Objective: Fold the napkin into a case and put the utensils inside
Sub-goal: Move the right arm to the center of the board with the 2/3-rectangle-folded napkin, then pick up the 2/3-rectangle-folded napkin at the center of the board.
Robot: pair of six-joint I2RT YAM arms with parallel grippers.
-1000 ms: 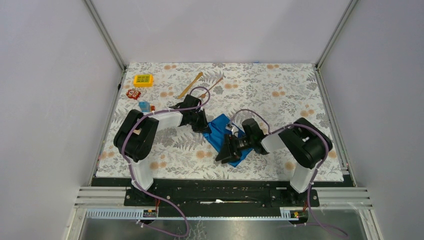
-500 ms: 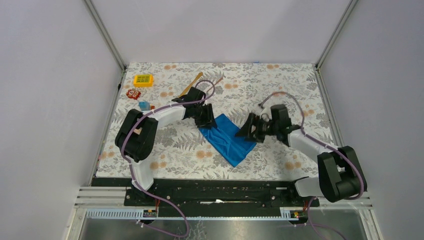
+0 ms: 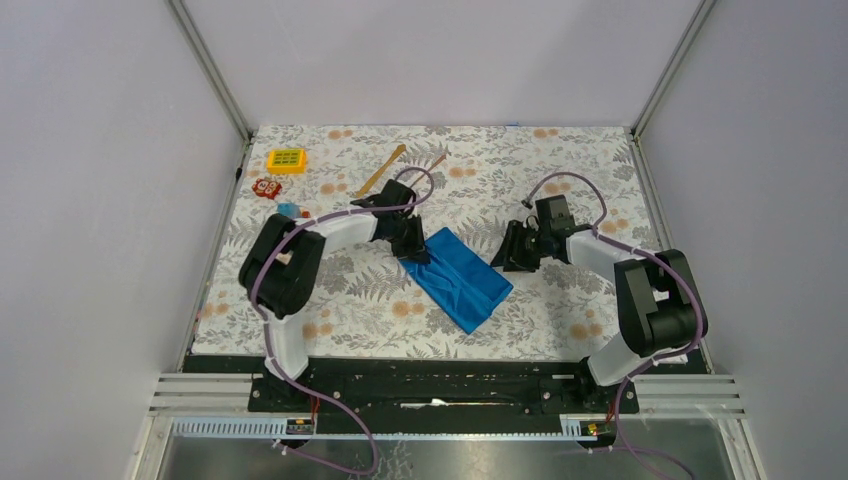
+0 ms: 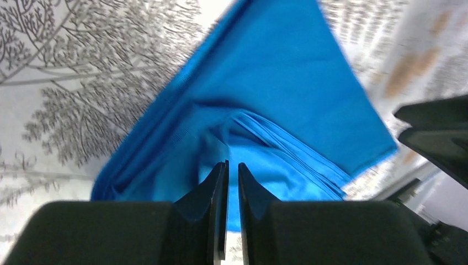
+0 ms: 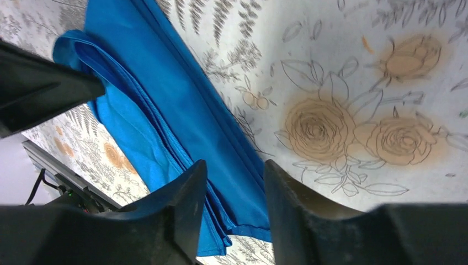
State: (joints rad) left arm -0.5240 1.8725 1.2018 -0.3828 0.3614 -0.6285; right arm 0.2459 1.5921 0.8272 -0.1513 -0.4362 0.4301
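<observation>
**Folded napkin (image 3: 458, 277) lying diagonally**

I am seeing it lying mid-table (image 3: 560, 190) as a flat, wrinkled royal-blue strip, long axis running far-left to near-right. The left gripper (image 3: 414, 251) is sitting at its far end, fingers nearly together; I cannot tell whether they are pinching cloth. The right gripper (image 3: 509, 259) is standing beside it, fingers apart, holding nothing.
</observation>
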